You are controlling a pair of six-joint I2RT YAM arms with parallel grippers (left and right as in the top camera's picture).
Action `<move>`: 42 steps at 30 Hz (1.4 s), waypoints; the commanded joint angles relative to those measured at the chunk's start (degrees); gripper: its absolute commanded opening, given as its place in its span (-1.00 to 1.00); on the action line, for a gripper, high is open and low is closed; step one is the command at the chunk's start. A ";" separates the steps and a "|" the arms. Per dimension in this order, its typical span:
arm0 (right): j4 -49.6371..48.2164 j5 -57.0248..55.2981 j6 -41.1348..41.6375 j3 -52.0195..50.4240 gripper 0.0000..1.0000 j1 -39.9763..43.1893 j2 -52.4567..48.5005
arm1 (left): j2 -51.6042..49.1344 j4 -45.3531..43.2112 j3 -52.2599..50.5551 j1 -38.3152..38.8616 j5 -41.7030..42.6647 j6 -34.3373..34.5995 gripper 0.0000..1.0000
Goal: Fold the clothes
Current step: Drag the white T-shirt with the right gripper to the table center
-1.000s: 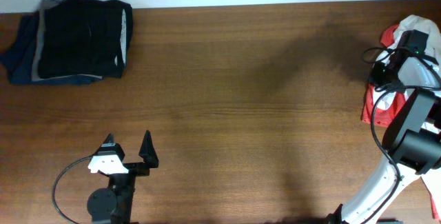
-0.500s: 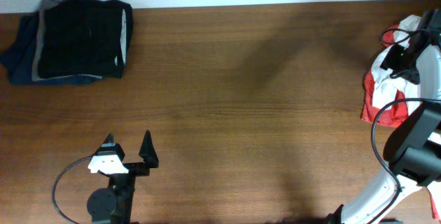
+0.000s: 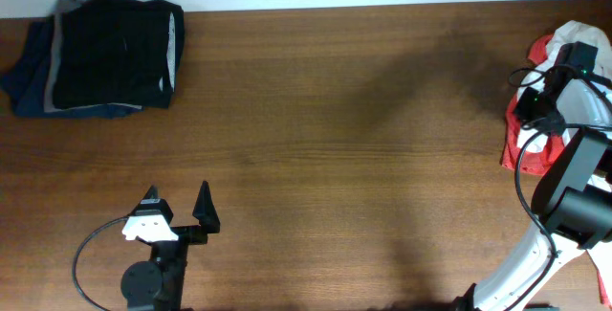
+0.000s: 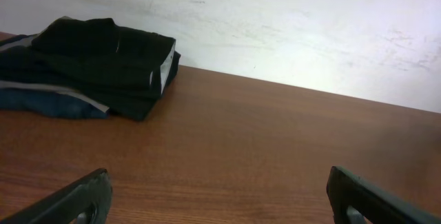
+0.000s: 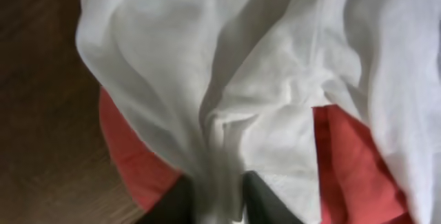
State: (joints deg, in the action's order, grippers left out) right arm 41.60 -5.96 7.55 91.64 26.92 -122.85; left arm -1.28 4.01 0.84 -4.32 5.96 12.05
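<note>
White shirt (image 5: 275,65) bunched, folds converging into right jaws, atop red garment (image 5: 134,165)

Reference item: the folded stack (image 3: 96,57) of black, grey and navy garments, lying at a far corner of the wooden table (image 3: 335,139).

- Left gripper (image 3: 177,191): toward the near edge from the stack, well apart from it, fingers spread wide, nothing between them.
- White shirt (image 3: 585,32): at the table end opposite the stack, bunched on a red garment (image 3: 524,148).
- Right arm (image 3: 574,206): reaches over the shirt and hides its own fingertips.
</note>
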 commanded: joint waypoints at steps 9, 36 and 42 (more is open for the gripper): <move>3.41 -3.80 2.60 8.44 -0.93 -0.28 12.35 | 0.28 0.09 -0.31 -0.31 0.20 0.09 0.98; 37.70 9.75 10.73 22.12 0.97 -51.71 24.94 | 0.28 0.09 -0.31 -0.31 0.20 0.09 0.98; 38.25 10.64 14.27 4.57 0.97 -52.81 23.96 | 0.28 0.09 -0.31 -0.31 0.17 0.09 0.98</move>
State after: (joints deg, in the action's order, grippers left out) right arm 81.52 4.91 20.84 101.54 -23.75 -99.04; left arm -1.32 4.01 0.84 -4.32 5.93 12.05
